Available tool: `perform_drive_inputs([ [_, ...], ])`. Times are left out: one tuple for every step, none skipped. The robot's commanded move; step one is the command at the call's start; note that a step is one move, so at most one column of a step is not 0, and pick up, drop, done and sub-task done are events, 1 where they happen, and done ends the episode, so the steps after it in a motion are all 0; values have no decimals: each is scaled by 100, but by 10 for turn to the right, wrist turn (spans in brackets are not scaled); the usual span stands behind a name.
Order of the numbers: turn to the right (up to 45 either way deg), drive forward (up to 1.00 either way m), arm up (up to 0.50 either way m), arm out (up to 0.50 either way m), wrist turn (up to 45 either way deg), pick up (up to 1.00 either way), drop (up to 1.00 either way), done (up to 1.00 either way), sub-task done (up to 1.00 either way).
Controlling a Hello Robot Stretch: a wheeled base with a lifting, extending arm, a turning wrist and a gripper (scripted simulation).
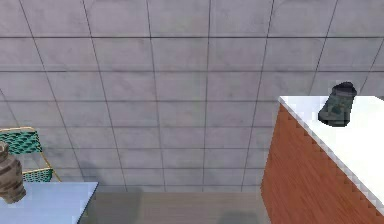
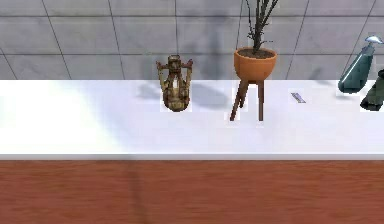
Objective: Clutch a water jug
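A brown-gold vessel point(image 2: 176, 84), round-bellied with a narrow neck, perhaps the jug, stands on the smooth white counter point(image 2: 80, 125). At its 3 o'clock stands an orange bowl-shaped pot point(image 2: 255, 62) on thin legs, holding bare twigs. Farther the same way stands a teal bottle point(image 2: 357, 66). The pincer's state I cannot tell.

Twigs point(image 2: 260, 18) are running off arm side view's top; dark obj point(image 2: 375, 93) is being cropped at right; tiny grey item point(image 2: 298, 97) is evading ID.

2 brown vessels point(image 2: 175, 85) point(image 1: 8, 172), 1 potted plant point(image 2: 255, 62), 1 spray btl point(image 2: 360, 66).
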Motion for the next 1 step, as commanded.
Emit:
perform_drive_inputs([
  [0,0,50,0,0,0,0,0,0],
])
